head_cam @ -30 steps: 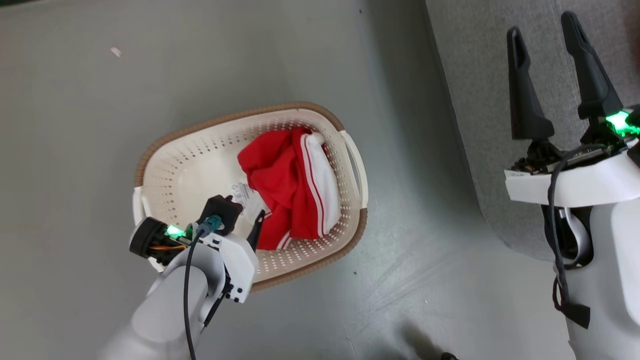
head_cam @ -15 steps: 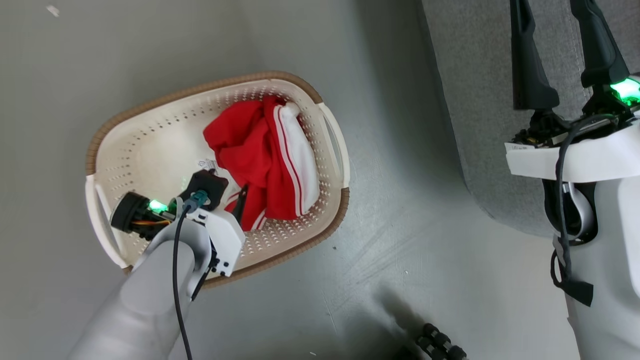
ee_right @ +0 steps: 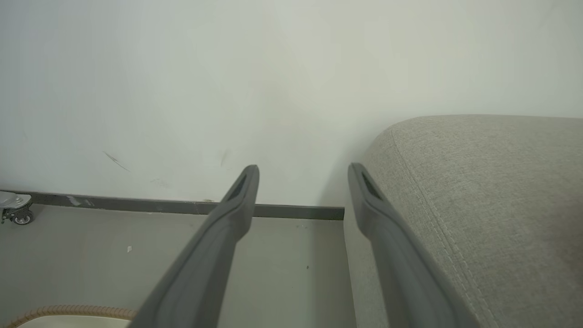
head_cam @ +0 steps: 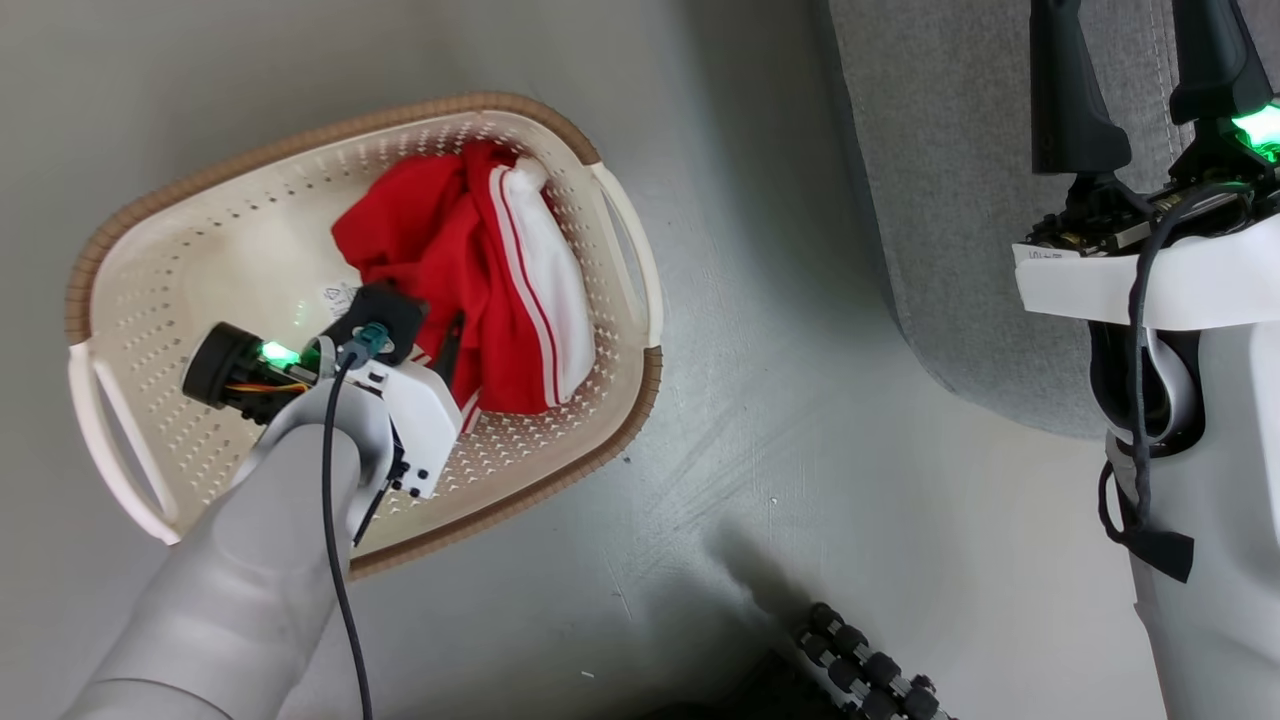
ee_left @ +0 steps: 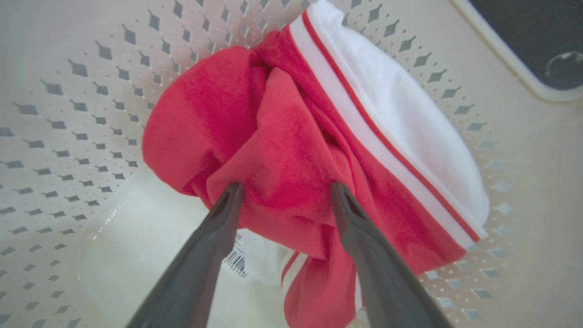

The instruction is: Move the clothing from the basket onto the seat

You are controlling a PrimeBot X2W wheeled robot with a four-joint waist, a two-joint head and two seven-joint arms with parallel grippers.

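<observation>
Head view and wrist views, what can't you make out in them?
- Bright red and white fabric clothing: bunched up in head and left wrist views, garment count hidden.
- Barcode label in the cream perforated plastic basket: left wrist view, partly under fabric, print too small.
- Right end effector: head view's top edge cuts off its fingertips.
- Left end effector: head view, its own wrist hides most of its fingers.

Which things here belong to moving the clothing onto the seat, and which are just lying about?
Belong to the job: red-and-white clothing, cream basket, grey seat, left tool.
Just lying about: small castor wheel, black ribbed object.
</observation>
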